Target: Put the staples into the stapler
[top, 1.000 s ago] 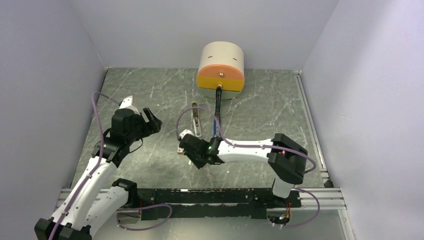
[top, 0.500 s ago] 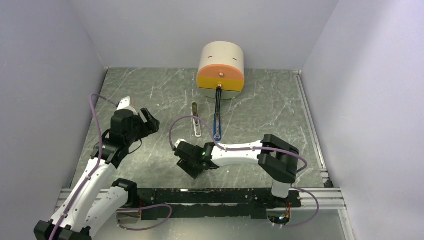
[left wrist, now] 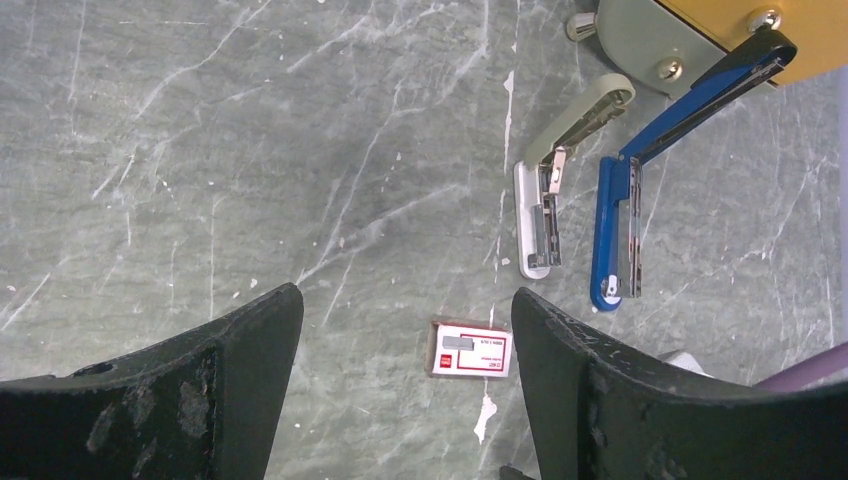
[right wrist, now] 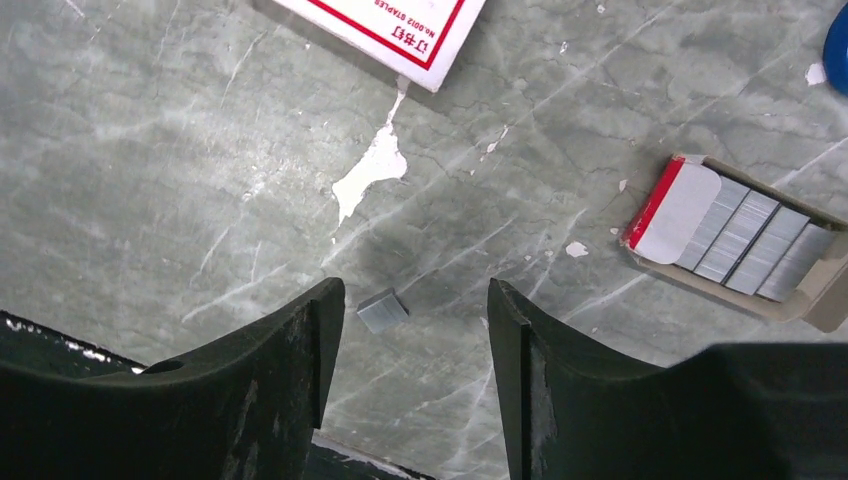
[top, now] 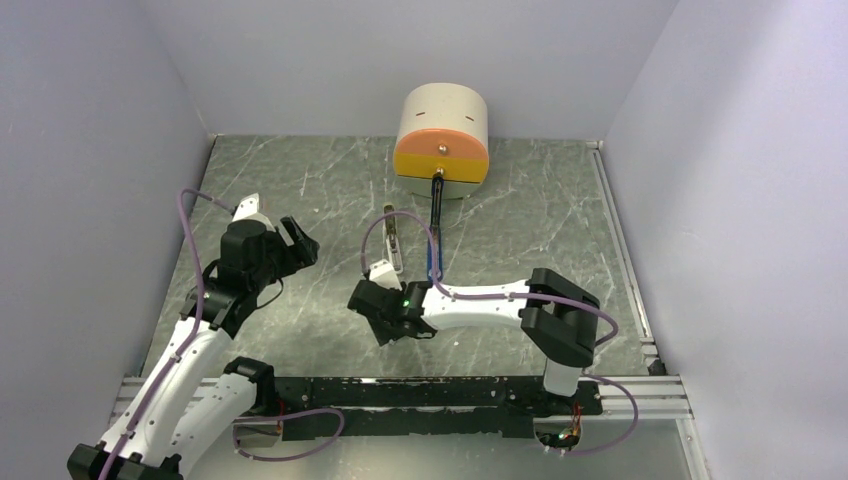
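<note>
Two opened staplers lie mid-table: a white stapler and a blue stapler. The staples are silvery strips in an open cardboard tray with a red edge, in the right wrist view at right. A small loose staple piece lies on the table between my right gripper's fingers. My right gripper is open and low over it, holding nothing. My left gripper is open and empty, above the table to the left.
A red-and-white box sleeve lies flat near the staple tray. A beige drum with an orange face stands at the back centre. Grey walls close in the marbled table. A purple cable loops over the staplers.
My right gripper pulled toward the near edge and left, then moved back a little toward the staplers. My left arm has hardly moved.
</note>
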Controlling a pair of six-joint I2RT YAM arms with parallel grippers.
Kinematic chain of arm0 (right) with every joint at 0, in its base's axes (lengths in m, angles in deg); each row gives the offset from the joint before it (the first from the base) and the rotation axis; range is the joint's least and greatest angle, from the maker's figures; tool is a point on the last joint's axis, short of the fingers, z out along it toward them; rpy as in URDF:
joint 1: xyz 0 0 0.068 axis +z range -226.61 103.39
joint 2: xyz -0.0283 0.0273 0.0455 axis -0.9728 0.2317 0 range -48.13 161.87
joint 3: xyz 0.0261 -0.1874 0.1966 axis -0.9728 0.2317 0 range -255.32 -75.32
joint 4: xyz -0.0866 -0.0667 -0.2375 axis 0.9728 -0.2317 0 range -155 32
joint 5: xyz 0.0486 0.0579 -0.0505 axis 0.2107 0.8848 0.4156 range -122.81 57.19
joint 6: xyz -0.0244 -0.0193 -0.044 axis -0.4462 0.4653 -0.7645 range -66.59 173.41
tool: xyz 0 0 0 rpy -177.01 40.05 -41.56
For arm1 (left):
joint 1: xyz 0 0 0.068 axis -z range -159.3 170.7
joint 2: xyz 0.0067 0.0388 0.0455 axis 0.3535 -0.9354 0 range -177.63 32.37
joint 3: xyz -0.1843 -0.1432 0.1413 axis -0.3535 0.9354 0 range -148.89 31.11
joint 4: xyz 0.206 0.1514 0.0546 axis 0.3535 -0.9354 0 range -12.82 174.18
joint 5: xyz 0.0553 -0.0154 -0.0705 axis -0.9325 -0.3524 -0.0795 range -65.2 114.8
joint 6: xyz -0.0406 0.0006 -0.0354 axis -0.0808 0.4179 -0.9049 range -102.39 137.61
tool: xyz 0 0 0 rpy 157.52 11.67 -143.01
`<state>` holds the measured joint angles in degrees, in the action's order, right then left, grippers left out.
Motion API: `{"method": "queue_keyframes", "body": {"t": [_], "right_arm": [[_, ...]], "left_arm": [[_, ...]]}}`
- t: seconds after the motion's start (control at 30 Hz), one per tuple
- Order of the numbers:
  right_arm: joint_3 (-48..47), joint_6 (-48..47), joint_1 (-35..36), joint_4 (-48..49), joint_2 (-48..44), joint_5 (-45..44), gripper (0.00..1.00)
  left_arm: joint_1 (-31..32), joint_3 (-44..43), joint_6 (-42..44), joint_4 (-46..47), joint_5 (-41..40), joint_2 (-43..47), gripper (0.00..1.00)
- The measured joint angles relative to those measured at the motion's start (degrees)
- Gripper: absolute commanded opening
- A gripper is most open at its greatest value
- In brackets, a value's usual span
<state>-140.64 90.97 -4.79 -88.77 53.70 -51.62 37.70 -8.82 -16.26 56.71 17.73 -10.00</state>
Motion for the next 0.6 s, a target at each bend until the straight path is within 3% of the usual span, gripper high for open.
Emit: {"method": "queue_keyframes", "body": {"t": [0.43,0.5,0.6], "right_arm": [[-0.83,2.69,0.24,-2.75,3.1,0.57,0.57],[-0.83,2.73,0.28,-2.93,3.1,0.61,0.54],[-0.83,2.84,0.33,-3.28,3.04,0.61,0.43]], "left_arm": [[0.0,0.0,0.11,-1.25,1.03,-1.46,0.81],[0.0,0.0,0.24,-1.73,1.11,-1.6,0.81],[0.0,0.0,0.26,-2.05,1.27,-1.33,0.81]]}}
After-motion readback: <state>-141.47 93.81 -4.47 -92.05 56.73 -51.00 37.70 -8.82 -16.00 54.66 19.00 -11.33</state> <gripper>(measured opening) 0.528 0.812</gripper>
